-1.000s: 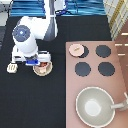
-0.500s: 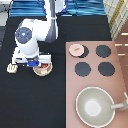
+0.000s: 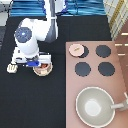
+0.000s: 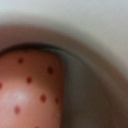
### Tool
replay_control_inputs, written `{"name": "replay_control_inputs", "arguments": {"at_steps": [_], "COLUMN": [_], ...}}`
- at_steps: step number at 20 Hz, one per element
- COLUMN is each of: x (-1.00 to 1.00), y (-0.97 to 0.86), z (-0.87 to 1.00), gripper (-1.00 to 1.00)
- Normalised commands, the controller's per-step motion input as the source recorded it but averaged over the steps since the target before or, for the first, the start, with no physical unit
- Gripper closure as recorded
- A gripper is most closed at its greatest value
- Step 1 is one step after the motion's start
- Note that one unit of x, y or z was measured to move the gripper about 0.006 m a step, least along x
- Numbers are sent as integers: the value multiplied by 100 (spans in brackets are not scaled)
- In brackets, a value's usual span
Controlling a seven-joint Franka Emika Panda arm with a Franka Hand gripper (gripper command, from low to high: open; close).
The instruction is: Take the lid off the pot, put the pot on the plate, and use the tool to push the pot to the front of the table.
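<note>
Sink basin nearest the exterior view's bottom: large, round, grey-green, pale inside, tap reaching over it from the right, set in the brownish-pink stove top (image 3: 120, 75). Above it I see four flat black burners (image 3: 83, 69). Lid (image 3: 76, 49) is off the pot, a small pale-pink disc with a centre knob, resting on the burner at the stove's top-left.

Left of the stove, on the matte black surface (image 3: 30, 105), sits the plate (image 3: 38, 72), cream-tan and round, with only its rim showing. Pot (image 3: 45, 66) sits on it, pinkish-tan with a reddish-brown inside, mostly hidden under the arm. Tool (image 3: 11, 68), a small cream-white spatula, lies on the surface just left of the plate, apart from it.

Hand (image 3: 35, 63) hangs directly over the pot and plate, blue block showing under the white wrist. I cannot tell how far it is open or whether it grips anything.

Wrist view is very close: smooth pinkish rounded body with red dots (image 4: 30, 90) beside a cream curved rim (image 4: 95, 55). I cannot tell which item the body is.
</note>
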Motion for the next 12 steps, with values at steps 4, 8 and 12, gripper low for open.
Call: {"name": "replay_control_inputs", "arguments": {"at_steps": [4,8,12], "x": [-25,-18,-11], "y": [0,0,-34], "z": [51,46,87], "gripper": [-100,-100,-100]}}
